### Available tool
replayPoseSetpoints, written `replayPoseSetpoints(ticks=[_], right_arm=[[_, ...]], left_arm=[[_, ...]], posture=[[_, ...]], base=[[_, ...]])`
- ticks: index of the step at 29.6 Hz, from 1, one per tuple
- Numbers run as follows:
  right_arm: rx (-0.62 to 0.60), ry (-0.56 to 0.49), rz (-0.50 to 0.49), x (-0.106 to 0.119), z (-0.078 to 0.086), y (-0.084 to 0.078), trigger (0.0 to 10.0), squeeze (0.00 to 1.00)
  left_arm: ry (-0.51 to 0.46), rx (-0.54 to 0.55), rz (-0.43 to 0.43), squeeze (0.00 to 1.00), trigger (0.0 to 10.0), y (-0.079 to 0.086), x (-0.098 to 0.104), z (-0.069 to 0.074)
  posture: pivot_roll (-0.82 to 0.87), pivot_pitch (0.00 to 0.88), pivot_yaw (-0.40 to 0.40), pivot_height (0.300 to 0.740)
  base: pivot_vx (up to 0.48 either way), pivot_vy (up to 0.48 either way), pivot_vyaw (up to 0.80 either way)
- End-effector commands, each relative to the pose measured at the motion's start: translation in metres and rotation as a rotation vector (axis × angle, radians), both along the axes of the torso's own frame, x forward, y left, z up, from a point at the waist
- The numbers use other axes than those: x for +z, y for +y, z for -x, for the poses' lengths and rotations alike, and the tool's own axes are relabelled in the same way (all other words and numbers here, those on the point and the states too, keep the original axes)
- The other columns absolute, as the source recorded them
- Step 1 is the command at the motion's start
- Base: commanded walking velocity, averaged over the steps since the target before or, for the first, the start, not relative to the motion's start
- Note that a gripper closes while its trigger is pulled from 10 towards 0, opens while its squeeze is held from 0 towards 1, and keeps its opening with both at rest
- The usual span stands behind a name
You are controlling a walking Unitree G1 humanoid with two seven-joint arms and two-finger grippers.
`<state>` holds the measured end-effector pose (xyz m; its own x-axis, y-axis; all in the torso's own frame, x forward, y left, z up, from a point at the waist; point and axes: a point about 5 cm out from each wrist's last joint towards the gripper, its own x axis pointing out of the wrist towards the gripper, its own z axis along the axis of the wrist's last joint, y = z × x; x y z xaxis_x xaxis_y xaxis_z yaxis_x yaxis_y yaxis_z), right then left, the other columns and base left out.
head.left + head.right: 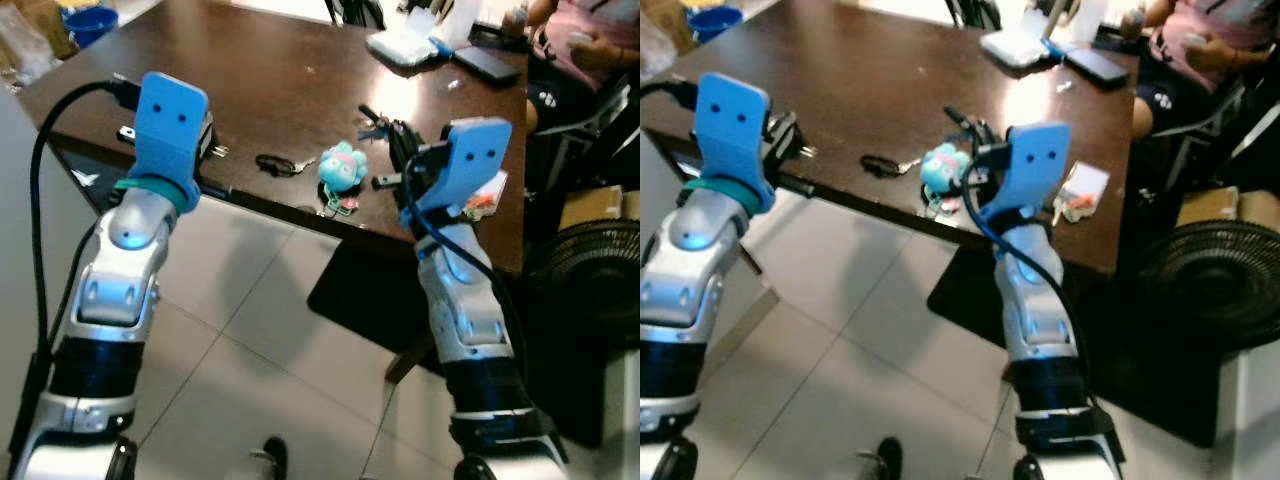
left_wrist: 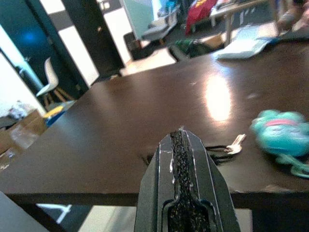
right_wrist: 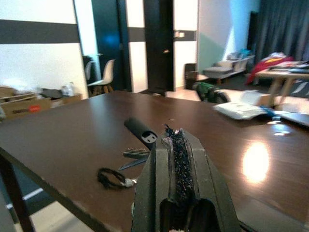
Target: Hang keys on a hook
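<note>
A bunch of keys on a black loop point(image 1: 275, 165) lies on the dark brown table point(image 1: 250, 80) near its front edge. Beside it sits a teal plush keychain point(image 1: 343, 167). My right gripper point(image 1: 385, 130) hovers over the table just right of the plush, and its fingers point(image 3: 176, 140) are closed on a set of keys. My left gripper point(image 1: 208, 140) is at the table's front edge, left of the keys. Its fingers point(image 2: 182, 145) are pressed shut and empty, pointing toward the keys point(image 2: 227, 147) and the plush point(image 2: 282, 135).
Another key set with a red tag point(image 1: 482, 198) lies near the table's right edge. A white case point(image 1: 405, 45) and a dark phone point(image 1: 487, 62) rest at the far side. A person point(image 1: 590, 40) sits at the far right. A floor fan point(image 1: 590, 270) stands right of the table.
</note>
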<state>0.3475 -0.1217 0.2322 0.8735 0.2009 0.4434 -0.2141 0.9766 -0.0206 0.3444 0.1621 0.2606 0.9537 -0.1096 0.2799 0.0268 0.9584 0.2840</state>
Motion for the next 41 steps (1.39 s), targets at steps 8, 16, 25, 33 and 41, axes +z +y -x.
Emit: replayPoseSetpoints(ticks=[8,16,25,33,41], right_arm=[[-0.015,-0.032,0.054,0.001,0.001,0.001,10.0,0.00],[-0.022,-0.040,0.054,0.002,0.000,0.000,10.0,0.00],[-0.022,-0.041,0.053,0.002,-0.001,0.000,10.0,0.00],[-0.022,-0.042,0.056,0.001,-0.001,0.001,10.0,0.00],[-0.026,-0.039,0.054,0.000,-0.001,0.002,10.0,0.00]], left_arm=[[0.043,-0.020,-0.016,0.00,10.0,-0.005,-0.010,0.000],[0.120,-0.034,0.008,0.00,10.0,-0.013,-0.016,-0.002],[0.092,-0.062,-0.002,0.00,10.0,-0.016,-0.013,0.000],[0.078,-0.068,-0.012,0.00,10.0,-0.017,-0.012,0.001],[0.069,-0.064,-0.018,0.00,10.0,-0.016,-0.010,0.002]], posture=[[0.07,0.000,0.090,0.740],[0.07,0.000,0.095,0.740],[0.07,0.000,0.095,0.740],[0.07,0.000,0.093,0.740],[0.07,0.000,0.096,0.740]], base=[[-0.103,0.000,0.42],[0.000,0.000,0.80],[0.000,0.000,0.80],[0.000,0.000,0.80],[0.000,0.000,0.80]])
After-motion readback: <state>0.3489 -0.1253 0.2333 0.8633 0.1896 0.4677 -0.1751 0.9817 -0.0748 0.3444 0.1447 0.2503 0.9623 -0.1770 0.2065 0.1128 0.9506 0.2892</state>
